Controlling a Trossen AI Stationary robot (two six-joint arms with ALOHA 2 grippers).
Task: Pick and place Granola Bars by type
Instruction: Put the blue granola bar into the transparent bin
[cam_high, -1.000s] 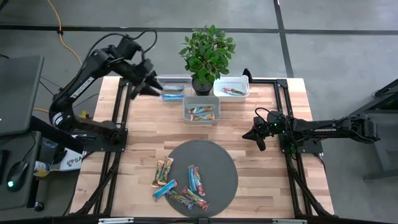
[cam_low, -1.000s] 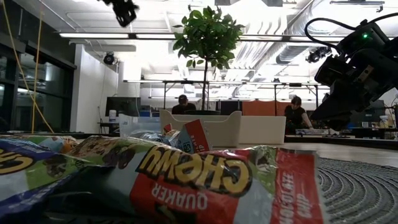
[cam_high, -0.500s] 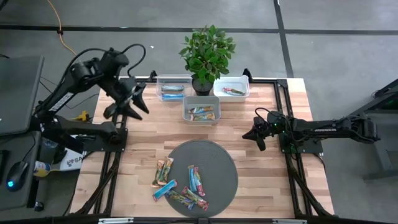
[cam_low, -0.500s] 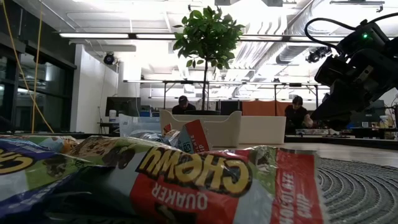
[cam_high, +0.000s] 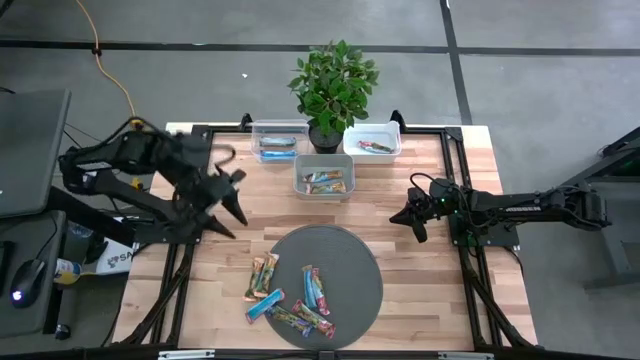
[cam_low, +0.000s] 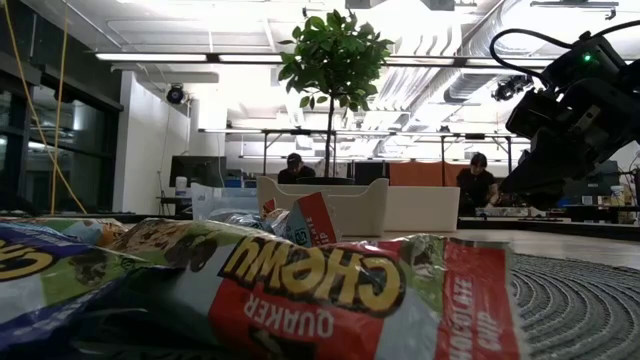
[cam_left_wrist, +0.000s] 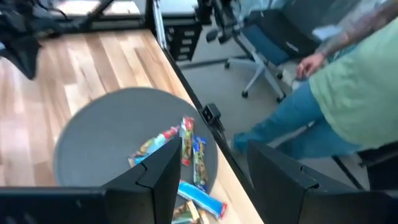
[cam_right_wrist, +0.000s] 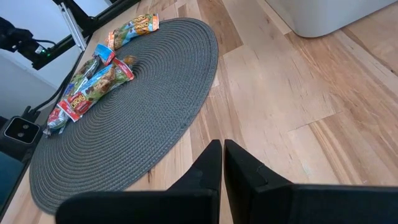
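My left claw (cam_high: 228, 208) swung down from the bins to left-centre, empty, open; right claw (cam_high: 410, 217) shut, parked at right over counter (cam_high: 420, 280).

Robotics lab or open office, wooden workbench (cam_high: 330, 225), desks with seated people (cam_low: 477, 186) (far off), ceiling ducts (cam_low: 470, 75)

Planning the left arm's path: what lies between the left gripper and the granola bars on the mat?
In the high view, only bare wooden table and the grey mat's edge separate the open left gripper from the granola bars.
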